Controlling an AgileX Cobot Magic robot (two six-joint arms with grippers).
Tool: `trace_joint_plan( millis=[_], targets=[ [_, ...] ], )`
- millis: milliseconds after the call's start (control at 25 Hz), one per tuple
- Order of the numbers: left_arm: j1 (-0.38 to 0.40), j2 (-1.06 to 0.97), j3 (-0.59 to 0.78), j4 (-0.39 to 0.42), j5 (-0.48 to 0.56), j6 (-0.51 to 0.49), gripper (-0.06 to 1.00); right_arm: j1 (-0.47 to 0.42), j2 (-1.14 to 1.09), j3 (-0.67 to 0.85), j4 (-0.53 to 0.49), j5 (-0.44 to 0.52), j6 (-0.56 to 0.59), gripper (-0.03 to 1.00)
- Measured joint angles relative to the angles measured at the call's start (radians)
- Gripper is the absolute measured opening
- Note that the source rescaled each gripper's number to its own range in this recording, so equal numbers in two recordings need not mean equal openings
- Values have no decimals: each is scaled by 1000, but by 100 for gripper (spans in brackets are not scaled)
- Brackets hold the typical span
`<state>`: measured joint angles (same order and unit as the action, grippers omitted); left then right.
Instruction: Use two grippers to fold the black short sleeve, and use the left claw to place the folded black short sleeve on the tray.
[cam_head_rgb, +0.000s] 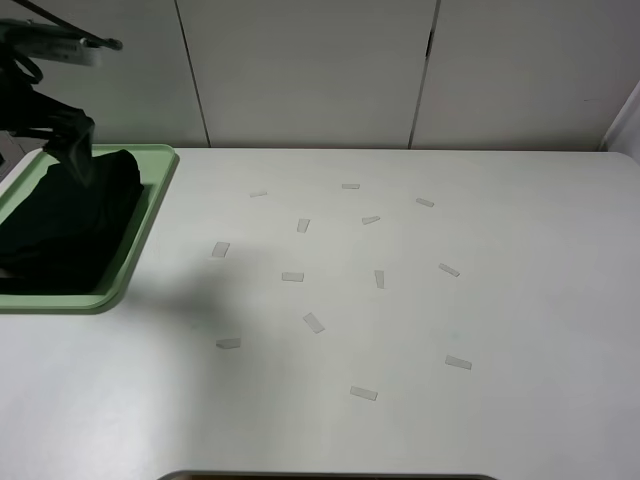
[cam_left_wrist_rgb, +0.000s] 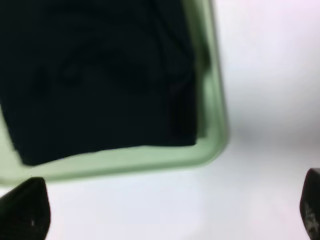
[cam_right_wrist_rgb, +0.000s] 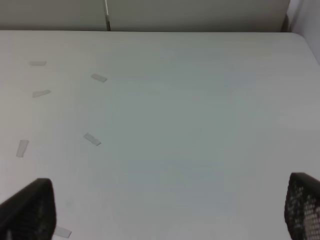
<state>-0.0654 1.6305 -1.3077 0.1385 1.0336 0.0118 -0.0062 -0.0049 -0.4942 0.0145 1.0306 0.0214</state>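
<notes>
The black short sleeve (cam_head_rgb: 70, 220) lies folded in the light green tray (cam_head_rgb: 152, 212) at the far left of the table. My left gripper (cam_head_rgb: 78, 150) hangs by the front edge of the tray, much higher than the garment. In the left wrist view the gripper (cam_left_wrist_rgb: 167, 215) is open and empty, its fingertips (cam_left_wrist_rgb: 25, 207) wide apart, with the shirt (cam_left_wrist_rgb: 100, 75) and the tray rim (cam_left_wrist_rgb: 125, 162) beyond them. My right gripper (cam_right_wrist_rgb: 170, 210) is open and empty over bare table; it is out of the high view.
Several small pieces of tape (cam_head_rgb: 292, 276) are scattered over the middle of the white table (cam_head_rgb: 520, 300); some also show in the right wrist view (cam_right_wrist_rgb: 92, 139). Wall panels stand behind the table's far edge.
</notes>
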Motion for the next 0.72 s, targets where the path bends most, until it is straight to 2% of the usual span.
trace_joint_plan(
  millis=[120, 360, 520, 720],
  targets=[
    [0, -53, 0, 31, 33, -4, 100, 0, 0, 0, 0, 0, 0, 100],
    [0, -175, 16, 44, 76, -12, 100, 0, 0, 0, 0, 0, 0, 100],
    [0, -256, 64, 57, 80, -29, 100, 0, 0, 0, 0, 0, 0, 100],
    [0, -449, 200, 67, 54, -42, 100, 0, 0, 0, 0, 0, 0, 100]
  ],
)
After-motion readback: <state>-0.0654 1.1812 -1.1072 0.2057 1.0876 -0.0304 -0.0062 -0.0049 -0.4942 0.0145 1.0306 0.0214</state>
